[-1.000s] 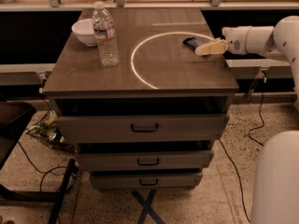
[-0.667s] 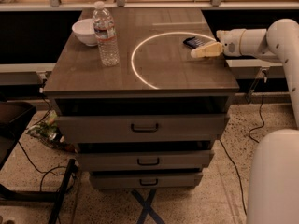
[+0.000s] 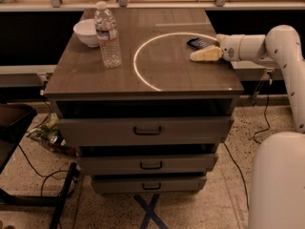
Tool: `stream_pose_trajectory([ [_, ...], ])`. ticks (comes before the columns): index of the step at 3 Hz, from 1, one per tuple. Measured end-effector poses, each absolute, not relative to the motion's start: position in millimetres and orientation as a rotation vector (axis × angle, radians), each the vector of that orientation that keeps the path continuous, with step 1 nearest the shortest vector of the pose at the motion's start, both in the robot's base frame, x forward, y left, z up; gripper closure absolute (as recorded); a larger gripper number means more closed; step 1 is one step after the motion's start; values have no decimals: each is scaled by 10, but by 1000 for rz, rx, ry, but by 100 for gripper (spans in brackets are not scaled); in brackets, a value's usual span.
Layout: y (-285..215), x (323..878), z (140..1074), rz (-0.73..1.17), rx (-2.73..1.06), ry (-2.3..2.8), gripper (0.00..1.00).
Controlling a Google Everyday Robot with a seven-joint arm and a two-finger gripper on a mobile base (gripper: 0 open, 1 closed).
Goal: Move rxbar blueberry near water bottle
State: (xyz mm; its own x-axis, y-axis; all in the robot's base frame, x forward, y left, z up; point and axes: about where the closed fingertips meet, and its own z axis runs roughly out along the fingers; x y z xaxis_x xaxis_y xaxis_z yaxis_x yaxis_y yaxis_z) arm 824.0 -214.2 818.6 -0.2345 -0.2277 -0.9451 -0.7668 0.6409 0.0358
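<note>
The rxbar blueberry (image 3: 200, 43) is a small dark flat bar lying near the right rear of the table top. The water bottle (image 3: 108, 36) stands upright at the left rear, clear and ribbed with a white cap and a label band. My gripper (image 3: 199, 56) reaches in from the right on a white arm, low over the table, just in front of and beside the bar. Its pale fingers point left.
A small white bowl (image 3: 87, 32) sits just left of and behind the bottle. A bright ring of light (image 3: 143, 75) marks the table top (image 3: 143, 85). Drawers (image 3: 145, 130) sit below. The robot's white body (image 3: 279, 185) fills the lower right.
The gripper has slid leftward and slightly forward along the right side of the table. The bar and the bottle have stayed in place.
</note>
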Motion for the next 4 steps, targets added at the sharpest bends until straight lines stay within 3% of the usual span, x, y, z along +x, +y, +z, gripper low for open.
stream_pose_trajectory([
  [3, -2118, 8244, 8270, 630, -800, 1783, 84],
  [4, -2117, 8244, 8289, 630, -800, 1783, 100],
])
